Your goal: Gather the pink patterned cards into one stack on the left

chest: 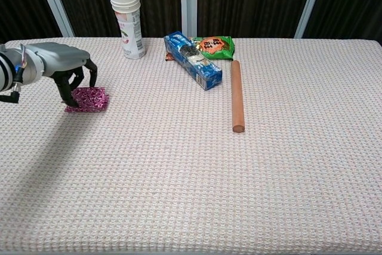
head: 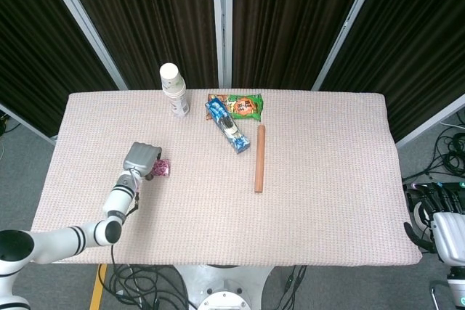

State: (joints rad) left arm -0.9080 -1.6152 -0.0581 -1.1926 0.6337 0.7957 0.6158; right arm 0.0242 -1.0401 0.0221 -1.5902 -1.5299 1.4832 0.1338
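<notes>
A pink patterned card (chest: pixel 89 98) lies flat near the table's left edge; in the head view only its right end (head: pixel 162 168) shows past my left hand (head: pixel 142 158). My left hand (chest: pixel 62 65) arches over the card's left part, with curled fingertips (chest: pixel 71 92) pinching its edge. The other pink card seen earlier at this spot is hidden under the top card and the hand. My right hand (head: pixel 445 236) hangs off the table's right front corner, and how its fingers lie is unclear.
A stack of paper cups (chest: pixel 126 10) stands at the back left. A blue snack pack (chest: pixel 194 60), a green bag (chest: pixel 213 46) and a wooden rod (chest: pixel 237 95) lie at the back middle of the woven table (chest: pixel 239 195).
</notes>
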